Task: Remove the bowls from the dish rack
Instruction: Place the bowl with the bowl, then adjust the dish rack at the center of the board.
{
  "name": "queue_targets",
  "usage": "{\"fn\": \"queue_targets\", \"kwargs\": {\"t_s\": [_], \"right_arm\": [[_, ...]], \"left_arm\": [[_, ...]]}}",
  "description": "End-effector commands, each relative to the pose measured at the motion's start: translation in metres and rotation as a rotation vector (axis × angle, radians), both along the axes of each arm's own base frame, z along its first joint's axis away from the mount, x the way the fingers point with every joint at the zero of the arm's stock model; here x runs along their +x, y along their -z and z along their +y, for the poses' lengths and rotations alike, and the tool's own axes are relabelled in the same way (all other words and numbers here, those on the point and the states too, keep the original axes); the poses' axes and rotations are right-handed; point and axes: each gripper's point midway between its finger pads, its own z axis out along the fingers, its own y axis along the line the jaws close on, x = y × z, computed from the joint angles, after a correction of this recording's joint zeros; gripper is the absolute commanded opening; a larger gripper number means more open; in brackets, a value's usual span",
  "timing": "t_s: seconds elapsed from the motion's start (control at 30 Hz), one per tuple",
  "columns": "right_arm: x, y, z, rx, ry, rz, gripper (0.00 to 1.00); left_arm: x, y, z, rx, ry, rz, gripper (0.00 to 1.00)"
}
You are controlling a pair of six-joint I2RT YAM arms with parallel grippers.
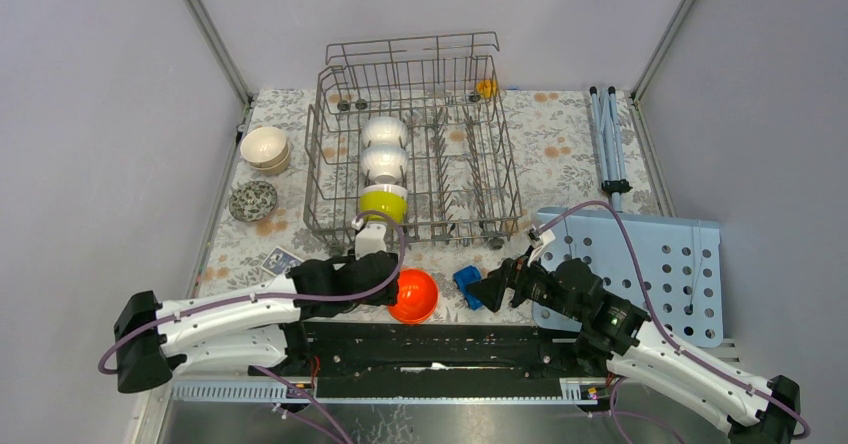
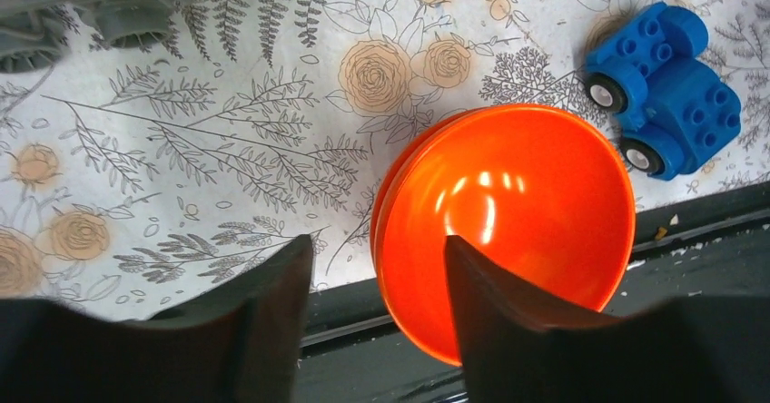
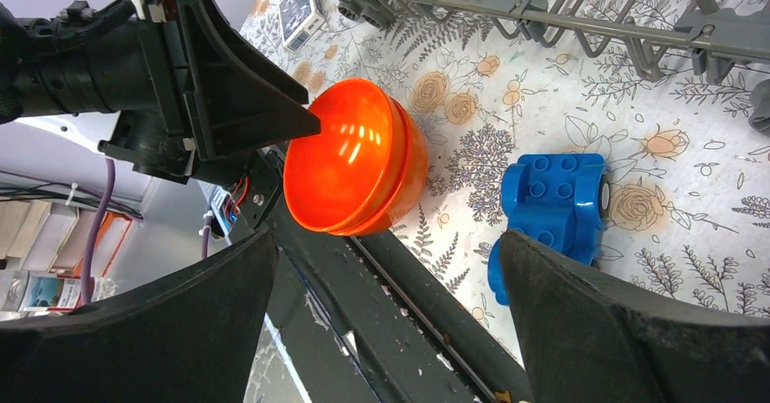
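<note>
The grey wire dish rack (image 1: 500,179) stands at the back middle. In its left row are two white bowls (image 1: 384,131) (image 1: 384,162) and a yellow-green bowl (image 1: 383,204). Two nested orange bowls (image 1: 415,297) stand upright at the table's front edge; they also show in the left wrist view (image 2: 536,194) and the right wrist view (image 3: 350,162). My left gripper (image 2: 377,244) is open and above their rim. My right gripper (image 3: 386,240) is open and empty, right of the orange bowls.
Stacked beige bowls (image 1: 265,148) and a patterned bowl (image 1: 253,201) sit left of the rack. A blue toy car (image 1: 467,286) lies just right of the orange bowls. A light-blue perforated board (image 1: 640,264) is at the right, a card box (image 1: 281,261) at the front left.
</note>
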Motion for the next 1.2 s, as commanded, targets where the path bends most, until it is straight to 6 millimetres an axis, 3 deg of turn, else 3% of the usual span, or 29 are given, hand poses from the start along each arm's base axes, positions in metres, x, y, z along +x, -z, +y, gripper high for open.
{"fn": "queue_targets", "kwargs": {"t_s": [0.0, 0.17, 0.23, 0.37, 0.47, 0.6, 0.63, 0.77, 0.83, 1.17], "right_arm": [[0.002, -0.025, 0.001, 0.016, -0.002, -0.044, 0.99], [0.015, -0.072, -0.005, -0.074, 0.016, -0.154, 0.99], [0.033, -0.089, -0.013, -0.145, 0.099, -0.184, 0.99], [0.08, -0.116, -0.035, -0.299, 0.355, -0.21, 0.99], [0.116, -0.131, -0.043, -0.436, 0.517, -0.224, 0.99], [0.161, -0.131, -0.046, -0.418, 0.575, -0.141, 0.97], [0.179, -0.129, -0.06, -0.392, 0.627, -0.108, 0.97], [0.22, -0.12, -0.096, -0.368, 0.781, -0.069, 0.94], [0.237, -0.11, -0.105, -0.341, 0.808, -0.034, 0.92], [0.279, -0.06, -0.083, -0.315, 0.735, 0.081, 0.84]], "left_arm": [[0.01, -0.039, -0.01, -0.093, -0.006, -0.067, 0.63], [0.025, -0.106, -0.011, -0.18, -0.008, -0.207, 0.75], [0.036, -0.137, -0.001, -0.207, -0.053, -0.301, 0.78], [0.064, -0.181, 0.022, -0.2, -0.193, -0.492, 0.87], [0.089, -0.196, 0.033, -0.131, -0.28, -0.549, 0.93], [0.12, -0.175, 0.055, -0.115, -0.372, -0.447, 0.95], [0.125, -0.17, 0.065, -0.125, -0.403, -0.432, 0.95], [0.131, -0.169, 0.096, -0.167, -0.516, -0.446, 0.96], [0.131, -0.167, 0.107, -0.163, -0.564, -0.459, 0.96], [0.132, -0.104, 0.117, -0.1, -0.635, -0.345, 0.9]]}}
